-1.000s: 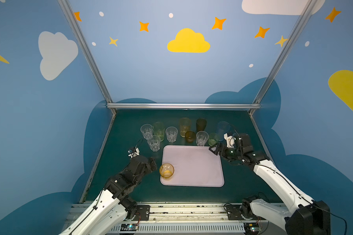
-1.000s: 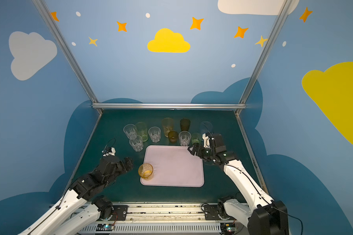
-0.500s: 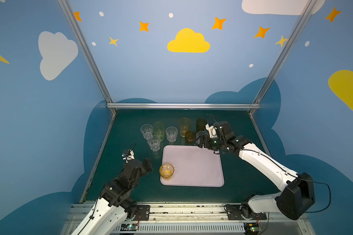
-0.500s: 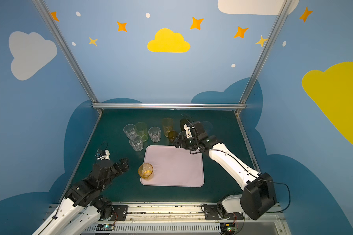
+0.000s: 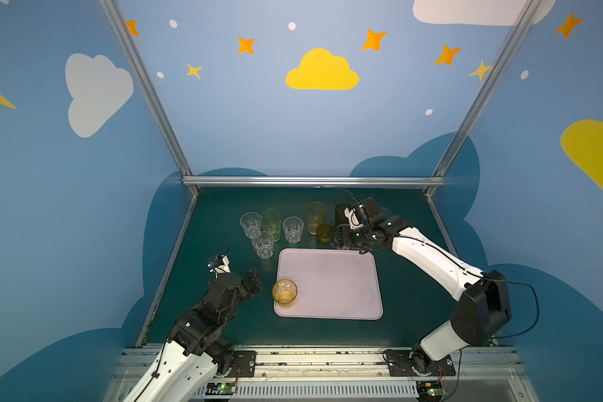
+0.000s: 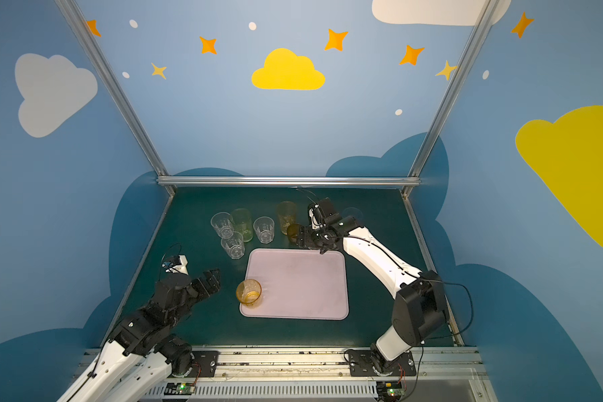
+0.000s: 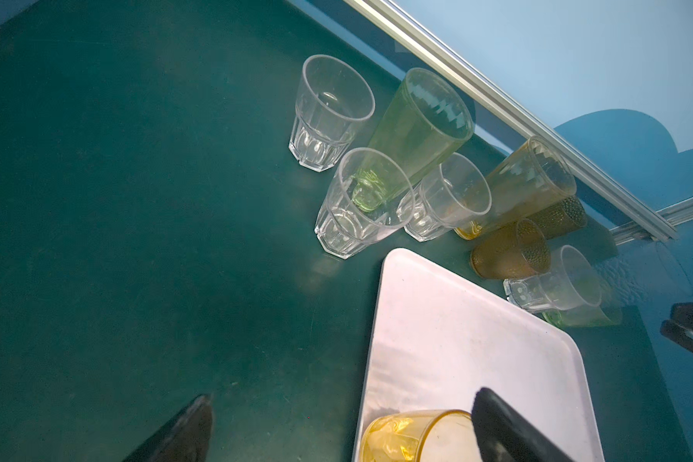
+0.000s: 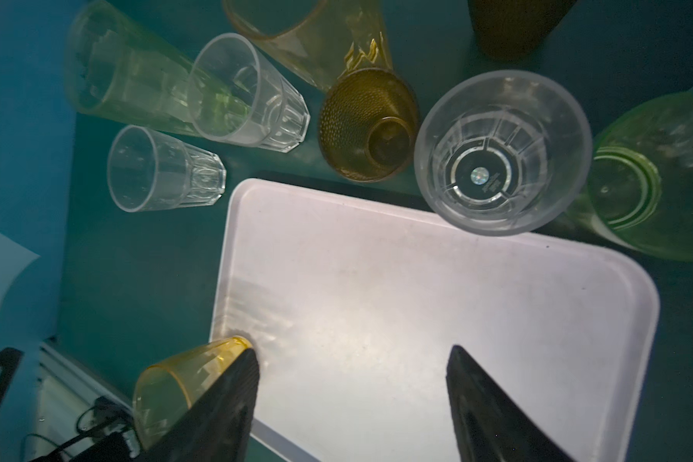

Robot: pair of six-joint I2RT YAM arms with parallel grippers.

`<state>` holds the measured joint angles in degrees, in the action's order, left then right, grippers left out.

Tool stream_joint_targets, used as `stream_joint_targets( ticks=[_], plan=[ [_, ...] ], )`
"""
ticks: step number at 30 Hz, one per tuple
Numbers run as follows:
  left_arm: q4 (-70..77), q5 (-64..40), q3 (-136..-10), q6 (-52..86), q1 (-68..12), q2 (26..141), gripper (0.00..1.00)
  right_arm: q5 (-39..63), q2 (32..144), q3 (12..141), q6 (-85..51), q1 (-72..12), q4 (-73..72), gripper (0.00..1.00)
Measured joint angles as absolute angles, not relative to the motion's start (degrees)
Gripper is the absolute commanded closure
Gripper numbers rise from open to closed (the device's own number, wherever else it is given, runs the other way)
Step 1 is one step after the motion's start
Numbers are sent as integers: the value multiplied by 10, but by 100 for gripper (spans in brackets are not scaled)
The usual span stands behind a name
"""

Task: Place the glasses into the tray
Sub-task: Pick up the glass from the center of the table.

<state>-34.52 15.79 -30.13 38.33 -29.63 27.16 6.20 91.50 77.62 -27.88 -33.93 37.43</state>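
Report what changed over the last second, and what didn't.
The right claw swung left from beyond the tray's far right corner to above its far edge, by the clear tumbler, open, holding nothing. The left claw eased back slightly. The amber glass on the tray and the rest stayed put.

1. A dark green table (image 5: 223,215), walled left, far and right.
2. A pale lilac tray (image 5: 342,289) lies flat, centre-near.
3. Beyond its far edge stand three clear glasses (image 5: 293,229), a tall green glass (image 5: 271,222), a tall amber glass (image 5: 316,216) and a small brown glass (image 5: 324,233).
4. At the tray's far right corner stand another clear glass (image 8: 501,160) and a short green glass (image 8: 637,180); possibly more behind.
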Motion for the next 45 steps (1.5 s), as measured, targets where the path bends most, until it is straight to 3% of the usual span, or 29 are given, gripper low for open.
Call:
stream_joint_targets(
  ticks=[3, 12, 45],
  plan=[
    [-342, 155, -301, 382, -296, 278, 0, 50, 940, 794, -260, -336, 384, 55],
    [-323, 139, -301, 381, -296, 289, 0, 28, 1016, 858, -222, -324, 400, 68],
    [-298, 148, -301, 352, -289, 298, 0, -9, 1136, 956, -166, -320, 457, 74]
  ],
)
